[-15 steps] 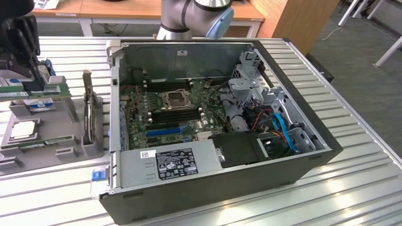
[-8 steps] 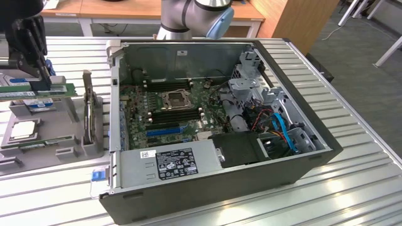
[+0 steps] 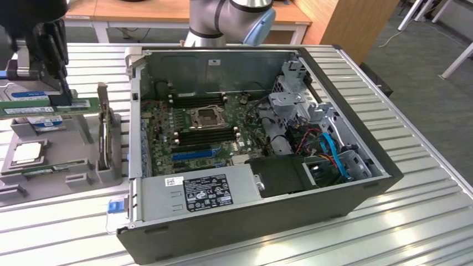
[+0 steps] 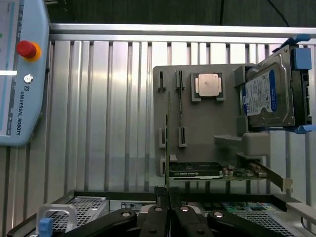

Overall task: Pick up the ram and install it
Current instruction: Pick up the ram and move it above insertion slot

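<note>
The ram (image 3: 33,107) is a long green stick hanging level above the grey parts holder (image 3: 74,180), at the exterior view's left of the open computer case (image 3: 355,138). My gripper (image 3: 57,98) is shut on it from above, near one end of the stick. In the wrist view the ram (image 4: 169,143) shows edge-on as a thin line running out from between the shut fingers (image 4: 157,217). The motherboard (image 3: 159,158) lies inside the case, with black memory slots (image 3: 203,136) beside the processor socket (image 3: 203,116).
The holder also carries a second green stick (image 3: 52,166), a processor chip (image 3: 26,152), a hard drive (image 4: 269,94) and an upright card with a metal bracket (image 3: 103,133). A teach pendant (image 4: 19,74) lies on the slatted table (image 4: 108,108). The power supply (image 3: 199,191) fills the case's near corner.
</note>
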You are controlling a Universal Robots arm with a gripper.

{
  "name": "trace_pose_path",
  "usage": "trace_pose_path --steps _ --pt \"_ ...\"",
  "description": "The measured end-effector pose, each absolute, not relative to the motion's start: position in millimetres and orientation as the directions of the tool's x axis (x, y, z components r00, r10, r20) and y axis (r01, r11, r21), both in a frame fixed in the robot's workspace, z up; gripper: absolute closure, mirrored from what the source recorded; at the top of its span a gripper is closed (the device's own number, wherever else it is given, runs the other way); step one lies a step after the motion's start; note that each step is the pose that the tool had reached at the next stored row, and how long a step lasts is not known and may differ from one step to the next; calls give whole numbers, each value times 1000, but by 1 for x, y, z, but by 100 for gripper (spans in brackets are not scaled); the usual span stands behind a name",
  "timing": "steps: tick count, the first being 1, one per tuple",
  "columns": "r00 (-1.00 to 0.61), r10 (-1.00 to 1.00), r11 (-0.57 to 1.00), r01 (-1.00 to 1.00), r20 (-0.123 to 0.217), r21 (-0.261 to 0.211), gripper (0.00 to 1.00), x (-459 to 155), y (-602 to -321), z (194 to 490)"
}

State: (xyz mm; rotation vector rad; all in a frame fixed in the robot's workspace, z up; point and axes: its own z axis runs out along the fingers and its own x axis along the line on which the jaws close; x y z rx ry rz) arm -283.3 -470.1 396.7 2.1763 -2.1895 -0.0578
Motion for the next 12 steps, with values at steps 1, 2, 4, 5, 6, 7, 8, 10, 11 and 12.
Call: trace_pose_path --steps 1,2,4,5,6,7,8,10,11,12 --pt "-6 -1000 6 -998 12 65 88 -281 -470 397" --pt "-6 -1000 6 -998 12 65 88 -280 -470 397" --pt "-6 -1000 6 -998 12 65 88 -276 -470 397" --pt "-6 -1000 6 -998 12 65 88 -274 -470 397" --pt "-6 -1000 6 -998 12 65 88 -272 -470 397" --pt "-6 -1000 6 -998 12 65 88 -270 -470 397" --pt "-6 -1000 6 -998 12 65 88 -268 -470 397" --pt "-6 -1000 6 -998 12 65 88 -264 -470 397" --pt "-6 -1000 6 -998 12 65 88 -262 -470 397" --pt "-6 -1000 6 -998 12 66 88 -260 -470 397"
